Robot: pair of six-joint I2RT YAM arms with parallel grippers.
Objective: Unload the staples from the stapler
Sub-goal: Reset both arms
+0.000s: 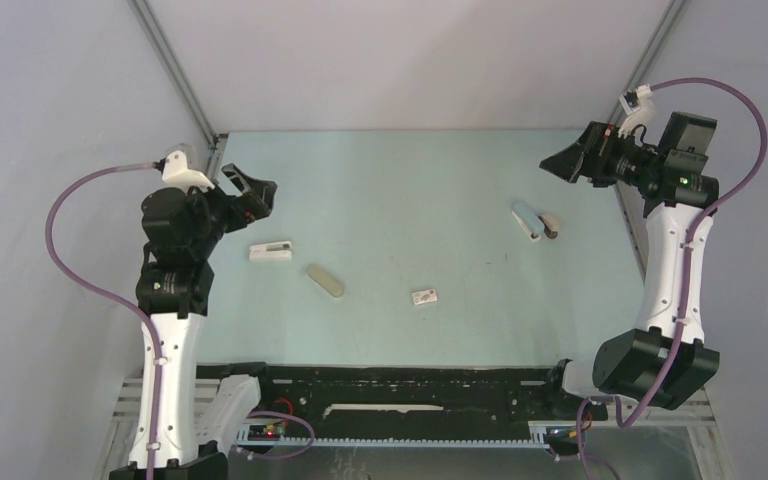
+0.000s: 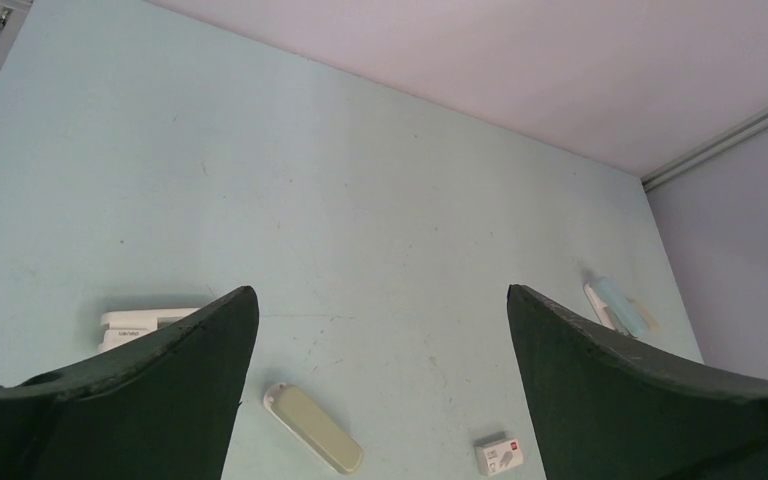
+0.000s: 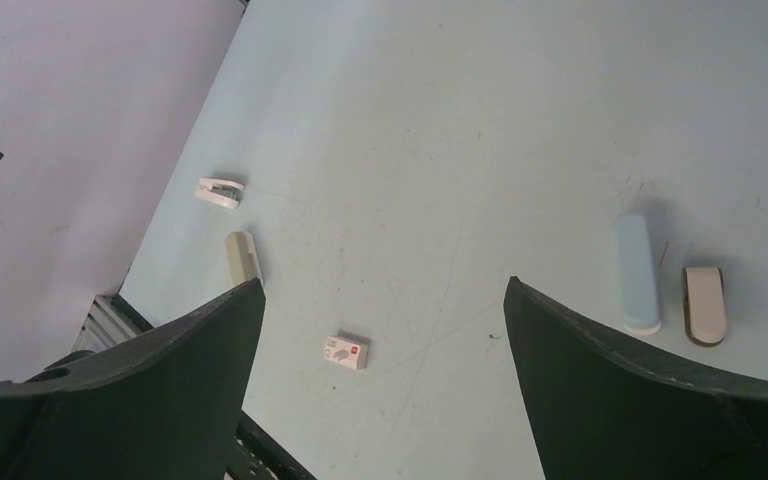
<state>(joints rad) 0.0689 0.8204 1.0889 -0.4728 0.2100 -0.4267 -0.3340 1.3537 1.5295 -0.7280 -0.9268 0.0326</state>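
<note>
left gripper (image 1: pixel 252 188): we see jaws wide, empty, up-left of box (image 1: pixel 424 296) | right gripper (image 1: pixel 562 164): jaws wide, empty, up-right of box

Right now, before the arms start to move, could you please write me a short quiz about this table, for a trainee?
1. True or false: the left gripper and the right gripper are both open and empty.
2. What lies just beside the light blue stapler? A) small white box B) tan stapler C) olive stapler
3. Which gripper is nearer to the white stapler?
Key: 1 true; 2 B; 3 the left gripper.
</note>
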